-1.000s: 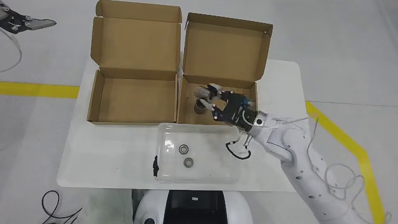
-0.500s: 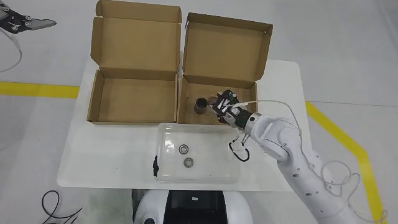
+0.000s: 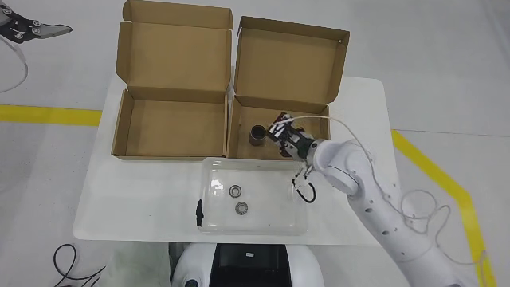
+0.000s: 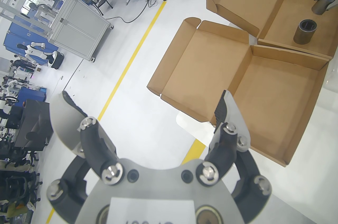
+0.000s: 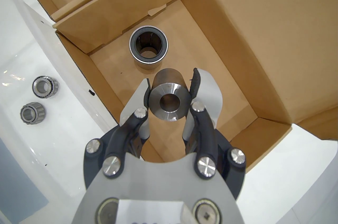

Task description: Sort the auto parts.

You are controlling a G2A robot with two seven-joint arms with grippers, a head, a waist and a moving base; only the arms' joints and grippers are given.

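My right gripper [image 5: 171, 77] is shut on a plain steel cylinder [image 5: 169, 101] with a bore through it, held just above the floor of the right cardboard box [image 5: 237, 93]. A dark ringed sleeve [image 5: 148, 46] stands upright in that box's left part, close to the left of the cylinder. In the top view the right gripper [image 3: 284, 137] sits just right of the sleeve [image 3: 256, 135]. Two small roller bearings [image 3: 236, 190] [image 3: 244, 206] lie in the clear tray [image 3: 263, 219]. My left gripper [image 4: 144, 95] hangs open over the floor, off the table's left side [image 3: 40, 29].
The left cardboard box [image 3: 167, 127] holds nothing and its lid stands up at the back, like the right box's lid [image 3: 291, 64]. A small black piece [image 3: 198, 212] lies at the tray's left edge. A black cable loop [image 3: 304, 191] hangs under the right arm.
The right wrist has turned and the forearm has swung, drawing the gripper slightly back from the sleeve while it stays over the right box with the cylinder. The left arm has not moved.
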